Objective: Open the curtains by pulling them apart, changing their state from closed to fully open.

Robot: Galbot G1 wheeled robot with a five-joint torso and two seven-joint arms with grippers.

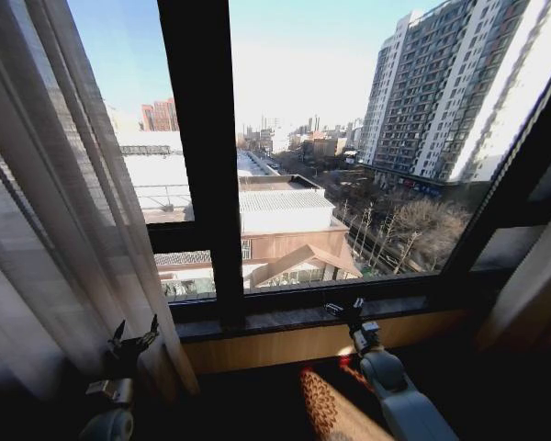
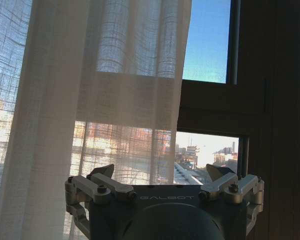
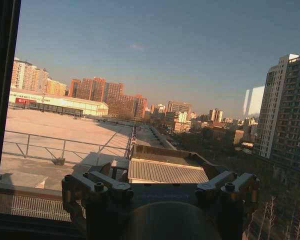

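Observation:
The left curtain, a sheer pleated cream panel, hangs bunched at the left side of the window. My left gripper points up right beside its lower edge, open, with no fabric between the fingers. In the left wrist view the same curtain hangs just beyond the open left gripper. A second fabric panel shows at the far right edge. My right gripper is raised at the windowsill near the middle and stands open and empty, as the right wrist view also shows.
A dark vertical window post and a dark windowsill with a wooden band below it run across the front. A patterned orange object lies low beside my right arm. City buildings lie beyond the glass.

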